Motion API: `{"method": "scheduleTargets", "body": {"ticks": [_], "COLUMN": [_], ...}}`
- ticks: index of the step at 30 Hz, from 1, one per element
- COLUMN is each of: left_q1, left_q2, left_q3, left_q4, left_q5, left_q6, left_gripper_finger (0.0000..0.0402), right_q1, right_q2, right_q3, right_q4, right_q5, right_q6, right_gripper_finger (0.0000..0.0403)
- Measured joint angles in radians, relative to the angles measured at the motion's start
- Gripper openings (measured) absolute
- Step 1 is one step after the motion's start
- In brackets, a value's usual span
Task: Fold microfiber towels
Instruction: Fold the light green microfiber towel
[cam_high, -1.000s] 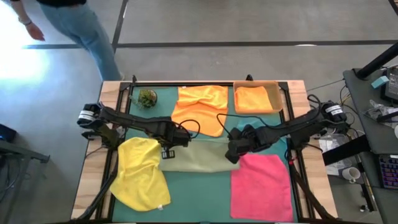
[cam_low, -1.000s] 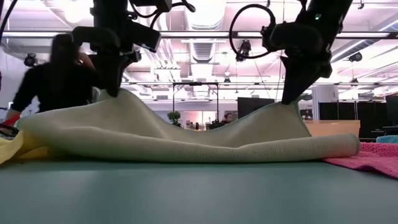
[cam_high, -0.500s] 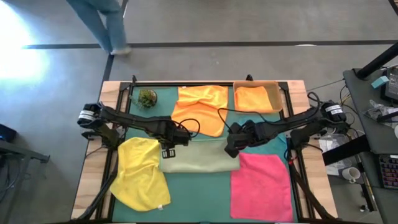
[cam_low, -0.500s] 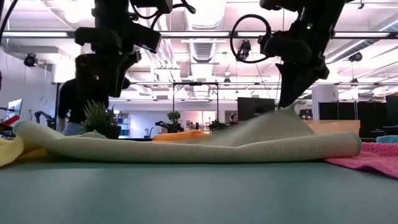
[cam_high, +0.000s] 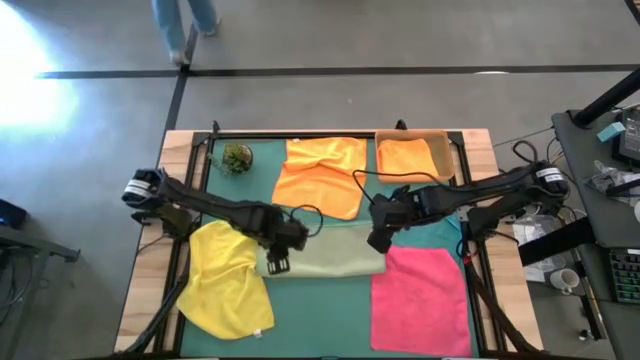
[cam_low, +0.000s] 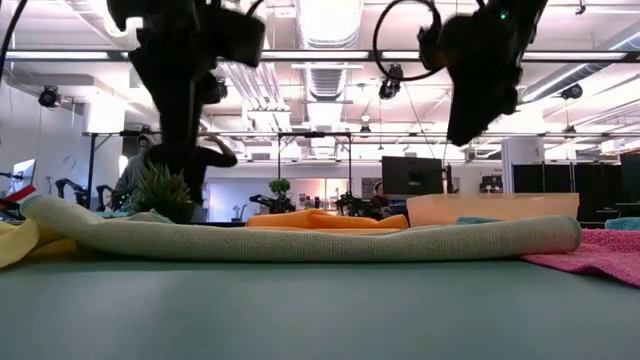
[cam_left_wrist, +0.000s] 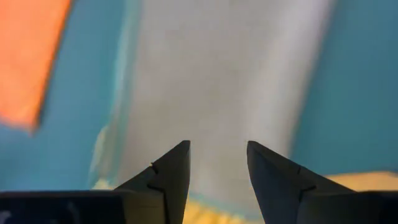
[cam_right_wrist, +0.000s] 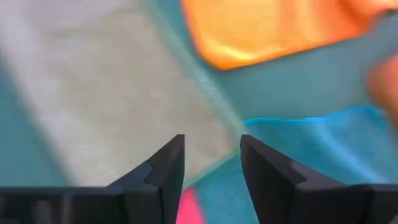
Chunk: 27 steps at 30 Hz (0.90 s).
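Note:
The olive green towel (cam_high: 322, 254) lies folded in a long flat band at the table's middle, and it shows as a low roll in the low view (cam_low: 300, 240). My left gripper (cam_high: 278, 262) hangs open above its left end, fingers apart in the left wrist view (cam_left_wrist: 217, 158). My right gripper (cam_high: 378, 240) hangs open above its right end (cam_right_wrist: 211, 152), well clear of the cloth in the low view (cam_low: 468, 125). A yellow towel (cam_high: 230, 282), a pink towel (cam_high: 420, 300) and an orange towel (cam_high: 322, 176) lie around it. A teal towel (cam_right_wrist: 311, 140) lies by the right gripper.
A tan tray (cam_high: 443, 140) at the far right holds a second orange towel (cam_high: 406, 158). A green plant ball (cam_high: 237, 157) sits at the far left. A person's legs (cam_high: 185, 20) show on the floor beyond the table.
Both grippers have let go of the olive towel's raised far edge, the left one first. That edge has dropped onto the layer below, so the towel now lies folded flat. My right gripper has risen; my left has gone a little toward the near edge.

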Motion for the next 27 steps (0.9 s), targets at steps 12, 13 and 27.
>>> {"method": "scheduleTargets", "body": {"ticks": [12,13,27], "left_q1": [-0.115,-0.131,-0.365], "left_q2": [-0.002,-0.002,-0.018], "left_q3": [-0.089,-0.096,-0.119], "left_q4": [0.119,0.118,0.157], "left_q5": [0.067,0.073,0.087], "left_q6": [-0.193,-0.223,-0.858], "left_gripper_finger": [0.0144,0.0144,0.0144], "right_q1": [0.042,0.042,0.039], "right_q2": [0.007,0.008,0.021], "right_q3": [-0.012,-0.013,-0.014], "right_q4": [0.058,0.057,0.06], "right_q5": [-0.122,-0.12,-0.09], "right_q6": [0.021,0.019,-0.122], "right_gripper_finger": [0.0121,0.0121,0.0155]}}
